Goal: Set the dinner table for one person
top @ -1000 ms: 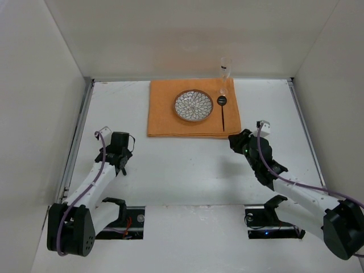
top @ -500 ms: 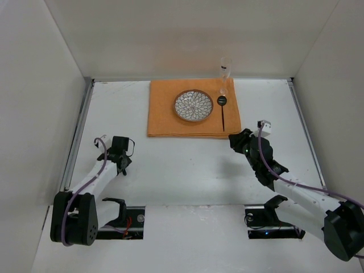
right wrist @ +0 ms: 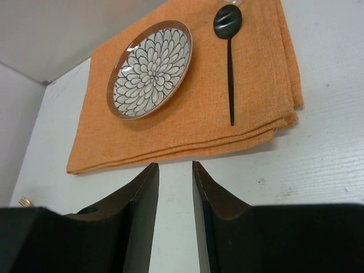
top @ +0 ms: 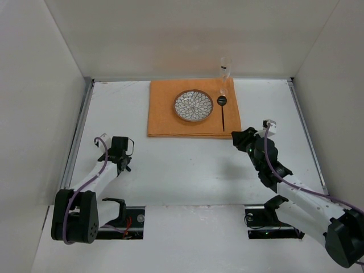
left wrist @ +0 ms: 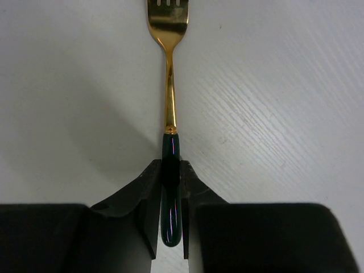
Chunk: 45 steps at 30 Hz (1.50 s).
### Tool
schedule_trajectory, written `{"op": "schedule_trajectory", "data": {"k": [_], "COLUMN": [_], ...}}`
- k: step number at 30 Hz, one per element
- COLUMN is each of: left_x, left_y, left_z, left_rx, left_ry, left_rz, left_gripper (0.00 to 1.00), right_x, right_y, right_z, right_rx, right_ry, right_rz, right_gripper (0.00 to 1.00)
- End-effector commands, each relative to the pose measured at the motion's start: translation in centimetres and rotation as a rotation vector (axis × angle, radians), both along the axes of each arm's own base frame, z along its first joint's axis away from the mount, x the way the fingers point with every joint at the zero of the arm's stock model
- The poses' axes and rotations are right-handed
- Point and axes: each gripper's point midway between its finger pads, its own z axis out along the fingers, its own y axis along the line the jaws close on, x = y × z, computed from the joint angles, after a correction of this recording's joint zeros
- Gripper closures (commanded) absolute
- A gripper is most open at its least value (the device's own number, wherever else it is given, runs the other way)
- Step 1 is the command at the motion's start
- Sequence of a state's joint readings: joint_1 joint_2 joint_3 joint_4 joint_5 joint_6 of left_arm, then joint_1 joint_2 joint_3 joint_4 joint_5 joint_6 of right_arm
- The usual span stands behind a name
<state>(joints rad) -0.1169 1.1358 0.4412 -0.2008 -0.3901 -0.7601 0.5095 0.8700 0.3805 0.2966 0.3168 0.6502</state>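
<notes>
My left claw (left wrist: 170,170) is pinched on the dark green handle of the gold metal fork (left wrist: 169,85), which lies on the large plain white dinner table (top: 182,176) at its near left, well apart from the orange rectangular cloth (top: 162,116). My right claw (right wrist: 175,170) hangs spread and empty by the cloth's near right corner. That keeps it away from the bare strip left of the round flower-patterned plate (top: 193,106), where I judge the fork belongs.

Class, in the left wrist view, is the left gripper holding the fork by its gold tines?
No, the left gripper clamps the fork by its dark handle, gold tines sticking out ahead.
</notes>
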Motion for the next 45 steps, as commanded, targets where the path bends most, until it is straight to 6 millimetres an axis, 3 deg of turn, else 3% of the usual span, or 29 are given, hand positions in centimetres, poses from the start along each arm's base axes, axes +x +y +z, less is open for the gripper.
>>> {"op": "schedule_trajectory", "data": {"k": [1, 8, 16, 21, 26, 29, 33, 39, 45], "left_x": [-2.0, 0.8, 4.9, 8.5, 13.3, 16.2, 19.3, 22.3, 23.0], "left_y": [-1.2, -1.2, -4.5, -7.8, -14.0, -17.0, -19.0, -19.9, -19.8], "left_z": [-2.0, 2.3, 7.6, 11.8, 14.7, 14.8, 13.3, 9.8, 7.9], "left_rx": [-0.061, -0.030, 0.073, 0.083, 0.050, 0.050, 0.039, 0.029, 0.058], "left_ry": [0.058, -0.149, -0.267, -0.364, -0.423, -0.412, -0.356, -0.248, -0.188], "left_rz": [-0.041, -0.056, -0.217, -0.330, -0.526, -0.641, -0.743, -0.806, -0.826], "left_gripper": [0.97, 1.00, 1.00, 1.00, 1.00, 0.99, 0.99, 0.99, 0.99], "right_x": [0.4, 0.4, 0.6, 0.7, 0.8, 0.7, 0.7, 0.7, 0.6], "right_y": [-0.5, -0.7, -0.7, -0.7, -0.5, -0.5, -0.7, -0.7, -0.7], "right_z": [1.9, 2.1, 1.6, 1.4, 1.2, 1.2, 1.4, 1.3, 1.4], "right_rx": [0.015, 0.026, 0.017, 0.017, 0.014, 0.014, 0.018, 0.017, 0.018], "right_ry": [-0.057, -0.061, -0.046, -0.042, -0.038, -0.036, -0.044, -0.042, -0.044], "right_rz": [-0.024, -0.030, -0.033, -0.035, -0.032, -0.032, -0.035, -0.035, -0.035], "right_gripper": [0.64, 0.61, 0.59, 0.59, 0.59, 0.58, 0.58, 0.57, 0.57]}}
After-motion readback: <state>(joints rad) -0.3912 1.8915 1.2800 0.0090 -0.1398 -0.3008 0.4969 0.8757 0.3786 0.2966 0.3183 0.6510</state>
